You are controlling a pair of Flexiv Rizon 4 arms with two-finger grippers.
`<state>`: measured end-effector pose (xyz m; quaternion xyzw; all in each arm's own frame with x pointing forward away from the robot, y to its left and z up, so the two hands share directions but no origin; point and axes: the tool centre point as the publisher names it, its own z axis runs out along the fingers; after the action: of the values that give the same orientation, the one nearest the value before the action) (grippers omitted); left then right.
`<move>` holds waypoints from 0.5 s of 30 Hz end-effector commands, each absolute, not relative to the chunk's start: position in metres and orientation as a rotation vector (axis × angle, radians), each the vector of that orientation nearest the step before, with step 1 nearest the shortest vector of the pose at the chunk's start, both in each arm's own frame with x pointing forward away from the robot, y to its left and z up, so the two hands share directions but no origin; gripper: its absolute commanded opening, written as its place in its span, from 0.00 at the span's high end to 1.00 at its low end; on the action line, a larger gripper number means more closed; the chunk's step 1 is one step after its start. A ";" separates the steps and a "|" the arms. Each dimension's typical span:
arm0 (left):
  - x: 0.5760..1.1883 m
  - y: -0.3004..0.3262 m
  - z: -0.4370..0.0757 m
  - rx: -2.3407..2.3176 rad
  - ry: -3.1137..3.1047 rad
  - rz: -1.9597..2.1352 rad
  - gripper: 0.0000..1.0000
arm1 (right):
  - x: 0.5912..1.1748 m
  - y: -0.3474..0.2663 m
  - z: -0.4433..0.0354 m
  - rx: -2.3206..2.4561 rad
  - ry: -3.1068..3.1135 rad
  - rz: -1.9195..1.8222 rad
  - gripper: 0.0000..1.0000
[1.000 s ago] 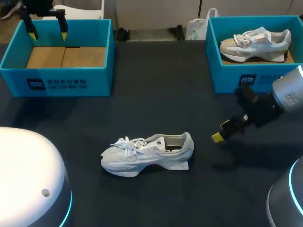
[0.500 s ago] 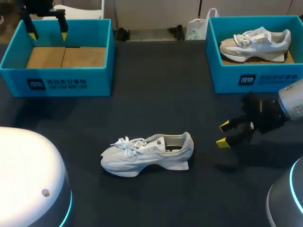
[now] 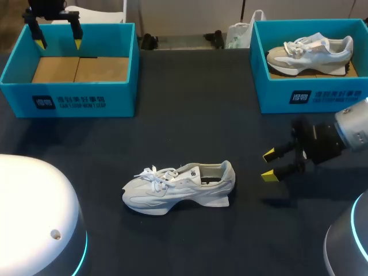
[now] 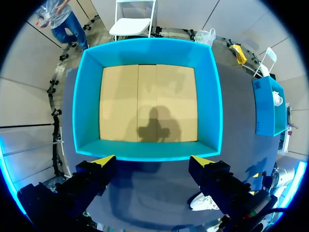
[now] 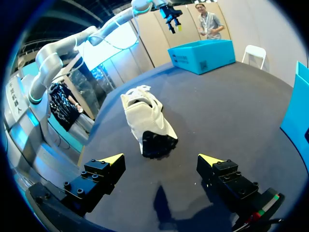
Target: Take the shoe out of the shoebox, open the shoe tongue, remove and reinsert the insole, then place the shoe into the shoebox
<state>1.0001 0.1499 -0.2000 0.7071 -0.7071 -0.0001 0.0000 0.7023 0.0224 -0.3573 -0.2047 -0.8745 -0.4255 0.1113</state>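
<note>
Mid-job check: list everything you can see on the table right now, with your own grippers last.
shoe on the table: one, white and light grey, upright on its sole at the table's middle, outside both boxes.
left shoebox: one, teal, far left corner, nothing inside but its brown cardboard floor.
right shoebox: one, teal, far right corner.
second shoe: one, beige and white, inside the right shoebox.
table: one, dark surface.
left gripper: one, yellow-tipped, open, over the left shoebox's near side.
right gripper: one, yellow-tipped, open, beyond the table shoe's heel, apart from it.
</note>
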 end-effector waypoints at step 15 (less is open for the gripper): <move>1.000 0.150 -0.200 2.221 -2.222 0.000 0.00 | 0.689 0.004 -0.385 -0.533 -2.577 -1.610 0.00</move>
<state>1.0001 0.1499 -0.2000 0.7071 -0.7071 -0.0001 0.0000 0.7041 0.0038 -0.3865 -0.1604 -0.8386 -0.5178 0.0534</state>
